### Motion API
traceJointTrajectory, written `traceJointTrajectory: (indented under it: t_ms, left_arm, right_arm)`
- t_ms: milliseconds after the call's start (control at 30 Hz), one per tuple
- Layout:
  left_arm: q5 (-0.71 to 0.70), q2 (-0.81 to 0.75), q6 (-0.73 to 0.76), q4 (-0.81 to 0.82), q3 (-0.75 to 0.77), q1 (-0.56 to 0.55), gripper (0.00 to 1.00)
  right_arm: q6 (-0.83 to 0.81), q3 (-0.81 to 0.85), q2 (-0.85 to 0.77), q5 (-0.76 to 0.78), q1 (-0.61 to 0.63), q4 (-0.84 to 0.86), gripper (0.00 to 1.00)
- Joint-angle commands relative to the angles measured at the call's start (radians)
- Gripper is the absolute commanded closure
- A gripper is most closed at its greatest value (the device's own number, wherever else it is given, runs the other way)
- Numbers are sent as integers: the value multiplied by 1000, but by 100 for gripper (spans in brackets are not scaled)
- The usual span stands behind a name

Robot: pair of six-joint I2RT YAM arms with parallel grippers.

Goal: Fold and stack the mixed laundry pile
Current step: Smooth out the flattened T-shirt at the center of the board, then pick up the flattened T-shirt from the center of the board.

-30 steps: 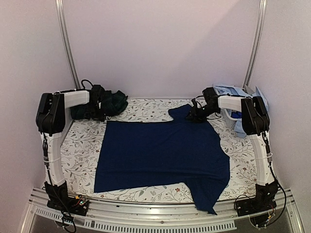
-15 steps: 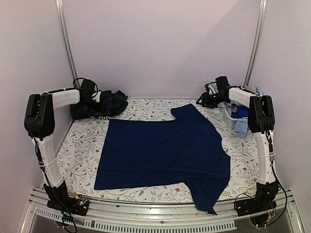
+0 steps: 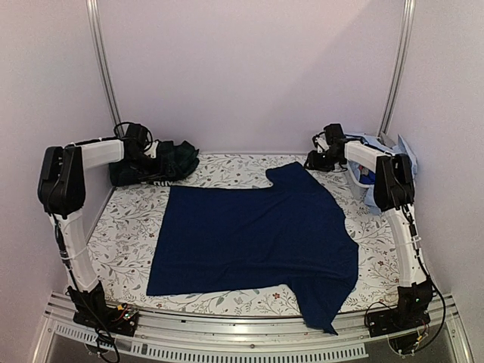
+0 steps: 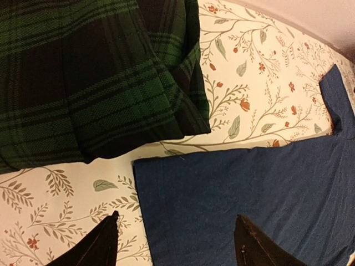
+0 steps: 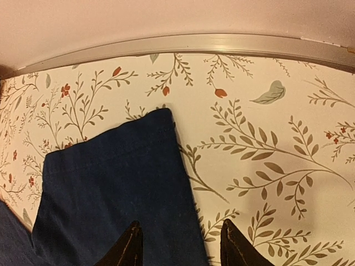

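Observation:
A navy blue T-shirt (image 3: 257,234) lies spread flat in the middle of the table, one sleeve (image 5: 122,188) pointing to the back wall and another hanging off the near edge. The dark green plaid piece (image 3: 172,161) lies bunched at the back left, also in the left wrist view (image 4: 89,83). Light blue garments (image 3: 370,181) are heaped at the back right. My left gripper (image 3: 151,168) hovers open above the T-shirt's back left corner (image 4: 166,183), holding nothing. My right gripper (image 3: 314,161) stands open over the back sleeve's edge, empty.
The white floral sheet (image 3: 128,227) covers the table. A metal rail (image 5: 222,41) runs along the back wall, and two upright posts (image 3: 106,68) stand at the back corners. The arms' base rail (image 3: 242,333) lines the near edge.
My right gripper has lifted off the back sleeve and drawn back toward the wall, leaving the sleeve flat. My left arm has lifted and tilted its gripper beside the plaid piece.

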Motion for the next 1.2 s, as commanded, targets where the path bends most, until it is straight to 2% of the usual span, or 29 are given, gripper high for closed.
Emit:
traceJointTrajectory:
  t_ms: [0,200,300,367,400,433,500,600,767,1000,1167]
  left_arm:
    - [1,19,-5,14,9,-1,29]
    - [-29,54,9,-21,47,-1,28]
    - [-48,71,21,-41,68,-1,28]
    - [-53,78,32,-45,75,-1,28]
    - [-50,80,44,-45,75,0,28]
    - [-51,82,61,-42,73,-4,29]
    - [-68,83,112,-29,61,-14,29]
    - [-76,98,203,-8,48,-24,30]
    - [-67,186,281,-18,101,-15,36]
    - [-108,247,282,32,152,-17,39]
    - [-87,283,284,39,192,-17,39]
  right_arm:
    - [-57,55,54,125,28,-24,53]
    - [-87,81,112,149,60,-26,54]
    - [-91,83,133,149,71,-28,58]
    - [-92,82,147,135,74,-32,69]
    - [-93,82,149,127,73,-34,81]
    - [-90,82,149,123,72,-34,89]
    - [-85,80,139,107,71,-24,99]
    - [-71,80,116,87,64,-12,100]
    - [-49,65,88,53,45,-8,100]
    - [-41,43,68,38,40,-7,100]
    - [-41,35,64,33,40,-6,100]
